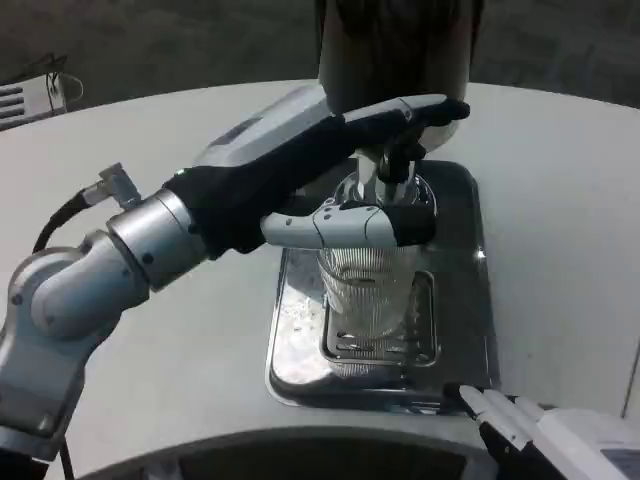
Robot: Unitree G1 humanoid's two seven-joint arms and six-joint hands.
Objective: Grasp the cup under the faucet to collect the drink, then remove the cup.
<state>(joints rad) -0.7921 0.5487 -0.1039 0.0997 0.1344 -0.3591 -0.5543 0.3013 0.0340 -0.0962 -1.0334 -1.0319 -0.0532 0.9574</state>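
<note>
A clear ribbed cup (368, 290) stands upright on the grate of the steel drip tray (455, 300), right under the faucet (392, 165) of the dark drink dispenser (395, 45). My left hand (345, 190) reaches in from the left to the faucet above the cup, with one finger (350, 226) held in front of it and others over the faucet handle area. Whether there is liquid in the cup I cannot tell. My right hand (530, 428) rests at the table's lower right edge, fingers extended, holding nothing.
The drip tray sits in the middle of the round white table (150, 170), close to its front edge. My left forearm (120, 260) crosses the table's left half. Dark floor lies beyond the far rim.
</note>
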